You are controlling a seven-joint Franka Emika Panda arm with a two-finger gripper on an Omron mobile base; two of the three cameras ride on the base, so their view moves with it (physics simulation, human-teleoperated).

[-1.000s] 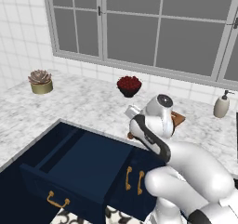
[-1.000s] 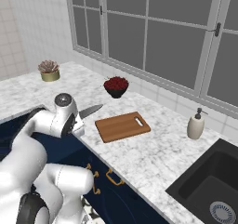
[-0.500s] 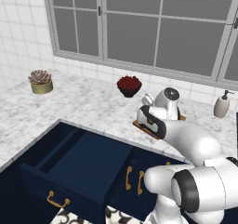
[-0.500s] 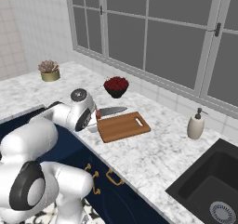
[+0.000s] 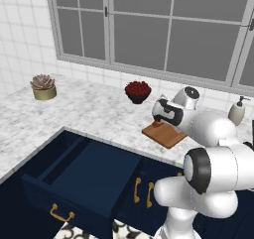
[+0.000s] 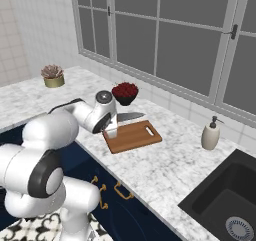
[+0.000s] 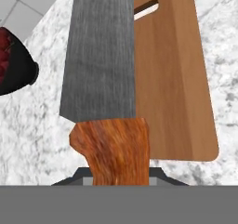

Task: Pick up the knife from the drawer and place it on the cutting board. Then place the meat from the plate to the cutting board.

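My knife [image 7: 103,74], grey blade and orange-brown handle, fills the hand view's centre above my cutting board [image 7: 174,74] at right; my navy drawer [image 5: 79,181] gapes lower left.

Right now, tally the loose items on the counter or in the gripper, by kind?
Knife, held in the gripper: 1
Cutting board: 1
Bowl of red berries: 1
Potted succulent: 1
Soap dispenser: 1
Total: 5
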